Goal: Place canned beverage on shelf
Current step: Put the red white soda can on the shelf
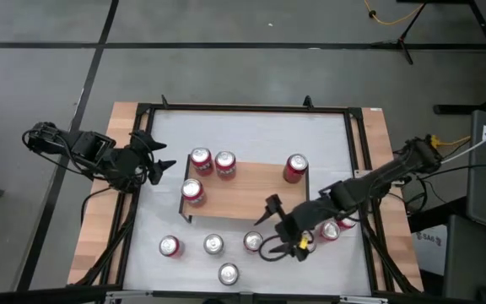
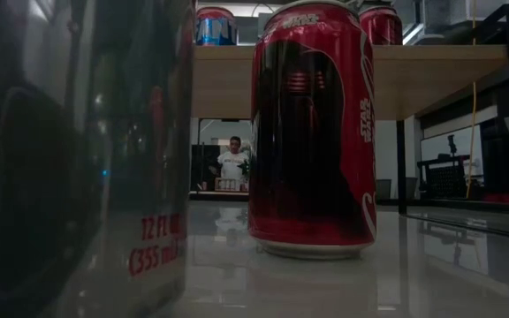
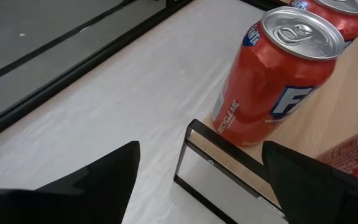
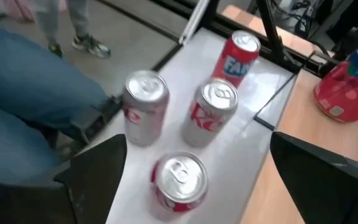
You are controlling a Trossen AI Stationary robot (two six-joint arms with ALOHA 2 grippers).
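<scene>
Right gripper (image 1: 270, 226), jaws released, hovers above red aluminium can (image 1: 253, 241) on white desk (image 1: 251, 135) beside low wooden-top shelf (image 1: 251, 187). You lower, clench, lift onto shelf. Left gripper (image 1: 160, 156) waits, jaws released.

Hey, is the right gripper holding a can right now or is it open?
Open and empty. In its wrist view the right gripper has its two dark fingers spread wide, with four silver-topped cans standing free on the table beyond them.
</scene>
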